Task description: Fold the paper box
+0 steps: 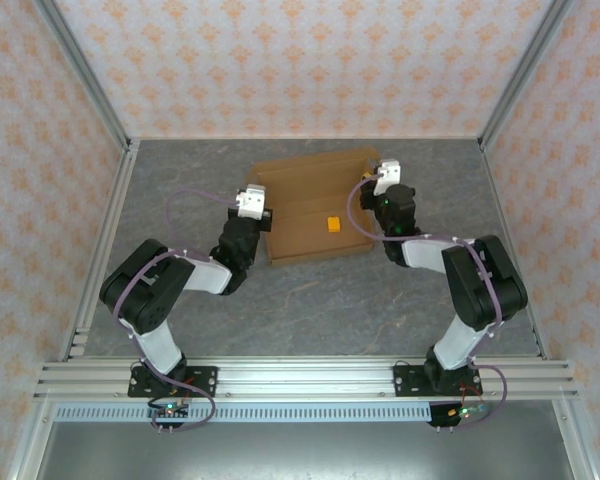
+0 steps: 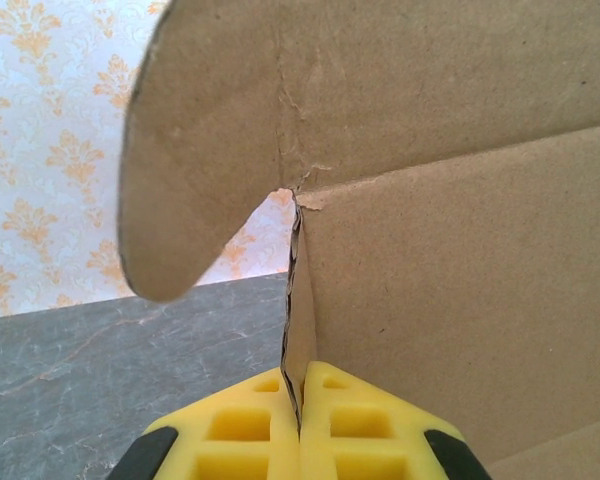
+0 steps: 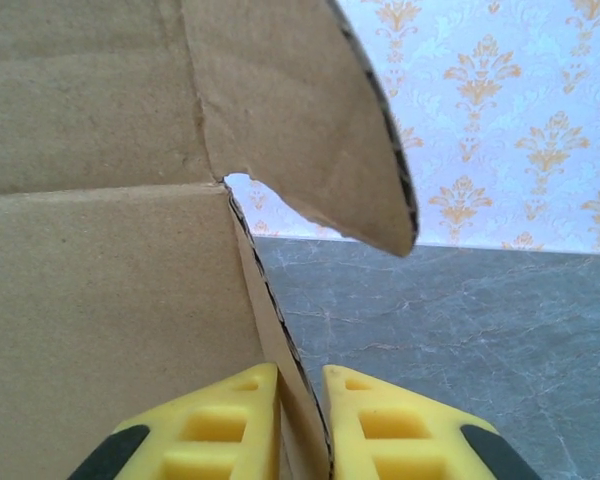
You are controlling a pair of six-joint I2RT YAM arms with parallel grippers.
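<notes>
Both arms reach forward, the left tool point(image 2: 300, 440) pinched tight, the right tool point(image 3: 300, 425) slightly parted.

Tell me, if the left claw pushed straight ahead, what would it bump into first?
The cardboard box itself: the left claw already pinches its side wall edge, with more wall directly ahead.

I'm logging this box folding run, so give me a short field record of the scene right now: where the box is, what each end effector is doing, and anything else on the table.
box: paper box, brown cardboard, partly raised, on the far middle of the grey table
left end effector: shut on the box's left side wall
right end effector: yellow fingers either side of the box's right side wall, slight gap showing
rounded flaps: one standing above each pinched wall
other item: small orange block lying inside the box
</notes>
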